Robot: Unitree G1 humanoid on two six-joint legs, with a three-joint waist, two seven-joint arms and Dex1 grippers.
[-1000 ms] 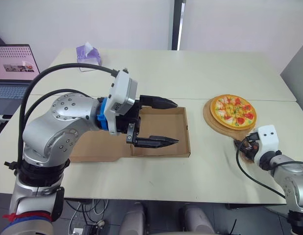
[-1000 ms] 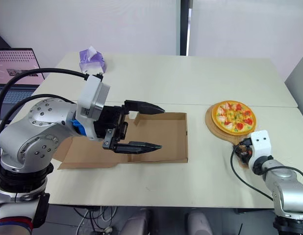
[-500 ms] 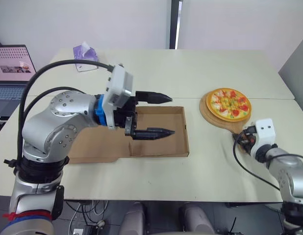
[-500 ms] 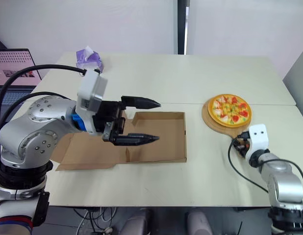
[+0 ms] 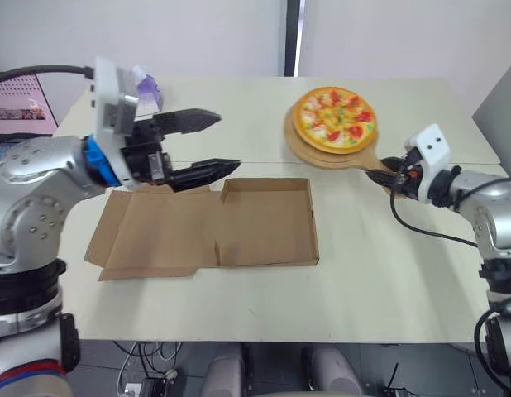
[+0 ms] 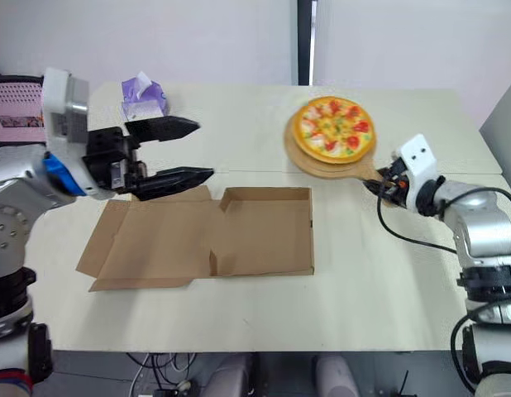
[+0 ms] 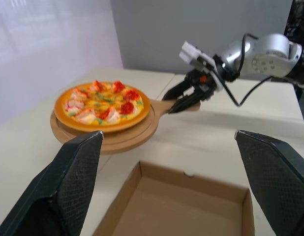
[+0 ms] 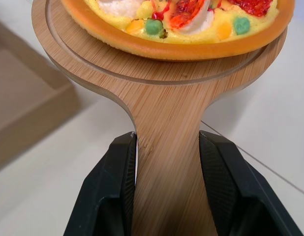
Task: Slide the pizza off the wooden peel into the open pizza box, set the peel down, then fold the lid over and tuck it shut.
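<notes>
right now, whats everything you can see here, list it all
pizza: 1, orange crust with red, white and green toppings, on the peel
peel: 1, light wood, held by its handle beyond the box's far right corner
pizza box: 1, brown cardboard, open and flat at mid table, empty, lid to the left
tissue pack: 1, purple, far left of the table
laptop: 1, pinkish screen, off the table's left edge, partly hidden
table: 1 top with a seam, cream, under it all
left gripper: 1, black fingers, open, above the lid's far edge
right gripper: 1, black fingers, shut on the peel's handle
</notes>
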